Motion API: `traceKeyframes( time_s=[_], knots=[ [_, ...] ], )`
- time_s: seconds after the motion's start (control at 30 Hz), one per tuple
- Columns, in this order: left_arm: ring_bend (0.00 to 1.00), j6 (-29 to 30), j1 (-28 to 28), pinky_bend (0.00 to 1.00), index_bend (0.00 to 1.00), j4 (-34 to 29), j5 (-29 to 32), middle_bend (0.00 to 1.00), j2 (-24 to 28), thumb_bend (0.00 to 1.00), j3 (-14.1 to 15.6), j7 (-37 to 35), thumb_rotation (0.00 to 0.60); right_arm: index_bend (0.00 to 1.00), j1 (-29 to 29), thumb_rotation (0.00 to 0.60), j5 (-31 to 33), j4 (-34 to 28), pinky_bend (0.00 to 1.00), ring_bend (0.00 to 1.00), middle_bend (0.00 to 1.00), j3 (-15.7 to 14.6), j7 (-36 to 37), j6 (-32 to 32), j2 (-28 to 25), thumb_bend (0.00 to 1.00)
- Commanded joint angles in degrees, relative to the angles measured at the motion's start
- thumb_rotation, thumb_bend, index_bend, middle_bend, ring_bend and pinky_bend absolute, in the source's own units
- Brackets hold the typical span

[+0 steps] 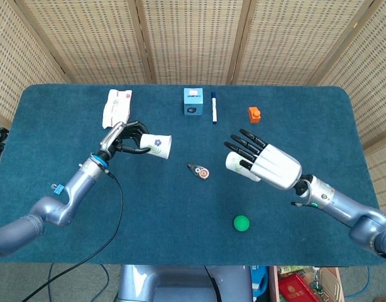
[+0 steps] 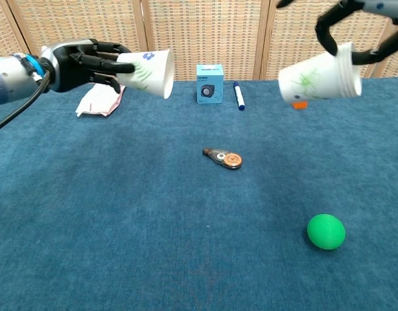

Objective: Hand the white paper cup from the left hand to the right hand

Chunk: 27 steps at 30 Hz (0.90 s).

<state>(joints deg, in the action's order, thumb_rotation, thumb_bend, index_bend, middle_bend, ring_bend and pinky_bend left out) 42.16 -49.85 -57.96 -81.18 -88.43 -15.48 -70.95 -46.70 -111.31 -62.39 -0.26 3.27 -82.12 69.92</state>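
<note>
Left hand holding one white paper cup on its side, mouth pointing toward the right hand; right hand gripping a stack of cups above the tabletop's right half, hands lying well apart.

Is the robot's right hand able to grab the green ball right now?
Probably not. The right hand already holds a stack of white paper cups, so it is busy. The green ball lies on the table nearby with nothing blocking it.
</note>
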Motion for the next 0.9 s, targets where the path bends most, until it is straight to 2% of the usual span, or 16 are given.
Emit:
traceKeyframes(
  time_s=[0.03,0.13,0.2,0.4,0.53,0.6,0.63,0.7,0.73,0.77,0.83,0.9],
  knots=[
    [0.52,7.7,2.2,0.54,0.52,10.8,-6.3,0.52,2.3,0.10,5.4,21.6,0.600,0.70,-1.5,0.600,-3.2,-1.0,0.17,0.00,0.19,-3.1,-4.2,5.4,-4.2,0.54],
    [0.52,10.3,3.7,0.54,0.52,14.4,-7.9,0.52,3.7,0.10,8.0,37.0,0.600,0.70,-3.9,0.600,-4.9,-5.3,0.17,0.00,0.19,-5.0,-7.6,12.6,-7.2,0.54],
    [0.52,10.9,4.3,0.54,0.52,14.6,-7.6,0.52,4.0,0.10,8.4,42.3,0.600,0.70,-4.8,0.600,-5.2,-7.2,0.18,0.00,0.19,-5.4,-9.3,15.6,-7.9,0.54],
    [0.52,10.5,5.6,0.54,0.52,15.5,-7.0,0.52,3.1,0.10,10.4,53.4,0.600,0.70,-6.9,0.600,-5.8,-9.4,0.21,0.00,0.19,-6.7,-12.5,23.0,-6.6,0.54],
    [0.52,9.4,5.9,0.54,0.52,16.1,-6.5,0.52,1.8,0.10,11.3,56.3,0.600,0.69,-7.8,0.600,-6.5,-7.7,0.22,0.01,0.20,-7.6,-12.6,25.1,-4.9,0.54],
    [0.52,8.7,5.8,0.54,0.52,16.5,-6.2,0.52,1.3,0.10,11.5,57.2,0.600,0.66,-8.0,0.600,-6.9,-6.8,0.22,0.01,0.20,-7.9,-12.8,25.1,-4.1,0.51],
    [0.49,8.1,5.8,0.53,0.52,16.7,-6.0,0.50,1.2,0.10,11.7,57.7,0.600,0.62,-8.0,0.600,-7.2,-6.3,0.22,0.01,0.20,-8.0,-13.2,25.1,-3.6,0.45],
    [0.36,6.6,5.8,0.45,0.42,16.3,-5.4,0.35,1.2,0.10,12.0,58.2,0.600,0.39,-8.0,0.600,-7.4,-5.1,0.22,0.01,0.13,-7.7,-14.4,24.6,-2.8,0.23],
    [0.21,5.4,5.8,0.33,0.26,15.5,-4.7,0.21,1.4,0.10,12.0,58.2,0.600,0.20,-7.5,0.600,-6.5,-4.9,0.21,0.01,0.07,-7.3,-14.3,24.2,-2.1,0.08],
    [0.09,5.2,5.9,0.20,0.11,14.7,-3.9,0.08,1.7,0.10,11.5,57.9,0.600,0.05,-7.1,0.600,-5.5,-5.1,0.19,0.00,0.02,-6.8,-13.6,23.5,-1.6,0.00],
    [0.00,6.5,6.5,0.06,0.00,11.8,-2.2,0.00,2.8,0.09,9.9,56.2,0.600,0.00,-6.4,0.600,-4.3,-5.0,0.14,0.00,0.00,-5.4,-13.3,21.0,-0.8,0.00],
    [0.00,8.1,6.9,0.03,0.00,8.9,-1.6,0.00,4.7,0.09,8.9,55.3,0.600,0.00,-5.7,0.600,-2.7,-5.8,0.11,0.00,0.00,-4.1,-12.8,19.1,-0.6,0.00]
  ],
)
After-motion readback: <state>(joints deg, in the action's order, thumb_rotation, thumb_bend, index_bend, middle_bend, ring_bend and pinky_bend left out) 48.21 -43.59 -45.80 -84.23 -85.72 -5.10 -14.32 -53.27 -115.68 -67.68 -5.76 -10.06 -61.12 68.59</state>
